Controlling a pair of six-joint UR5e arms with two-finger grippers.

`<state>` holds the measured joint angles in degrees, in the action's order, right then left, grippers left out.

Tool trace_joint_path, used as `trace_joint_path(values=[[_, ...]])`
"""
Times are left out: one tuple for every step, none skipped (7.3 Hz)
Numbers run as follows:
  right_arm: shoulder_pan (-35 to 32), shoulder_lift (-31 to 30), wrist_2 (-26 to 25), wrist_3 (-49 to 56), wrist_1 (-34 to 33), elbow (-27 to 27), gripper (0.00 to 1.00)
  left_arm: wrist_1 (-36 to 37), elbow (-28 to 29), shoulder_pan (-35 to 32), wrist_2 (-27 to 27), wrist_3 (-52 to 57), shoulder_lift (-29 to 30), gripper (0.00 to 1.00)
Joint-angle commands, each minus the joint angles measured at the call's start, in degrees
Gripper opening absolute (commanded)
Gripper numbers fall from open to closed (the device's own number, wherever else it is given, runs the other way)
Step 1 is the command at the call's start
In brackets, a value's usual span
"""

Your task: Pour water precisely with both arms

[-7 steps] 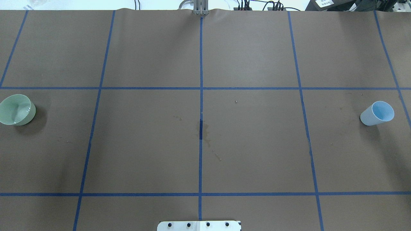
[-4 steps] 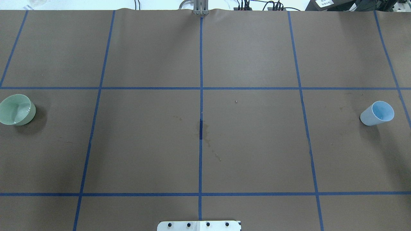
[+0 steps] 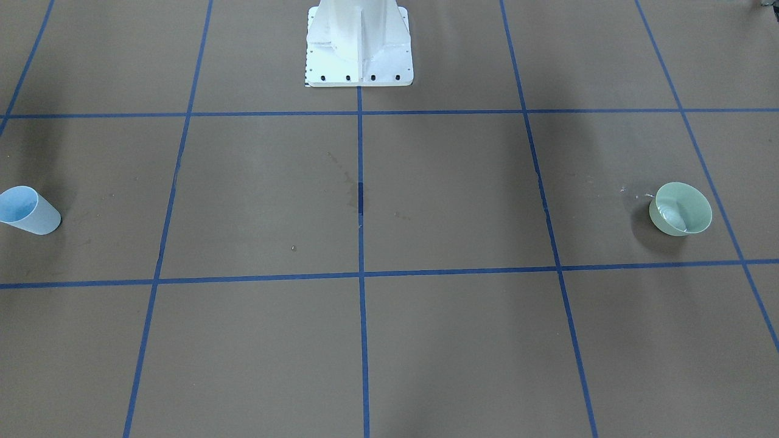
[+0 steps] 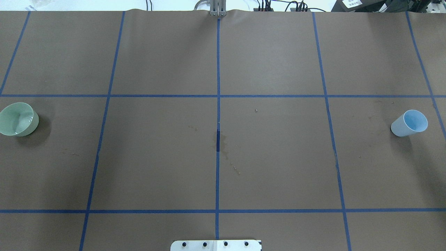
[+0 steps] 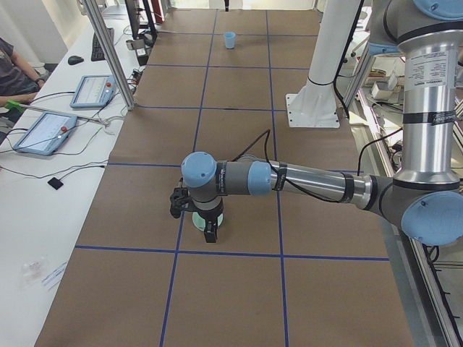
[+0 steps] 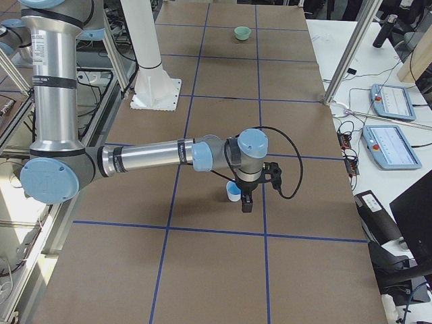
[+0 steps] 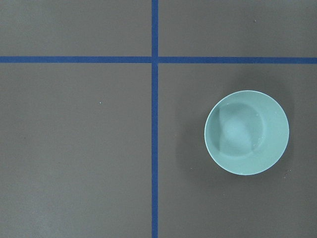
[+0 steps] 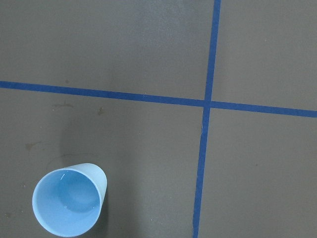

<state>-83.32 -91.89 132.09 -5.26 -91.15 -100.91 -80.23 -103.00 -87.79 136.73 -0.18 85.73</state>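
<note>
At the tabletop's (image 4: 278, 167) far left end, by the robot's own reckoning, a pale green bowl (image 4: 8, 113) stands upright on the brown covering, just outside a line of the blue tape grid (image 4: 218, 69). The water (image 3: 669, 214) shows only as glossy white glints low inside this bowl. At the opposite end, well apart from it, stands a light blue cup (image 4: 409, 123), upright with its mouth open to the cameras. Whether it holds any liquid cannot be told. The left arm (image 5: 311, 181) reaches out low and level from the robot's side, and its left hand (image 5: 210, 235) points down over the bowl, hiding part of it. It shows only from the side, but it is wide open and grips nothing. The right arm (image 6: 155, 155) stretches out the same way, with the right hand (image 6: 246, 202) pointing down just beside the cup. Its opening is unreadable, but it holds nothing. Between the two vessels, faint stains (image 4: 223, 143) mark the middle tape line. The white bolted pedestal (image 3: 359, 42) stands at the robot's edge.
</note>
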Motion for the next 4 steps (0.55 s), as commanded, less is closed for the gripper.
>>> trace_joint_path(values=[[0.00,0.05,0.10,-0.01,0.01,0.01,1.00,-3.41,0.25,0.51,0.12,0.01,0.23,1.00],[0.00,0.05,0.10,0.07,0.01,0.01,1.00,-7.10,1.13,2.43,0.03,-0.52,0.06,1.00],[0.09,0.05,-0.08,-0.01,0.01,0.44,1.00,-9.57,3.83,7.58,-0.23,-4.35,1.80,1.00],[0.09,0.05,-0.08,-0.01,-0.08,0.88,1.00,-15.52,8.91,10.51,-0.41,-8.22,4.07,1.00]])
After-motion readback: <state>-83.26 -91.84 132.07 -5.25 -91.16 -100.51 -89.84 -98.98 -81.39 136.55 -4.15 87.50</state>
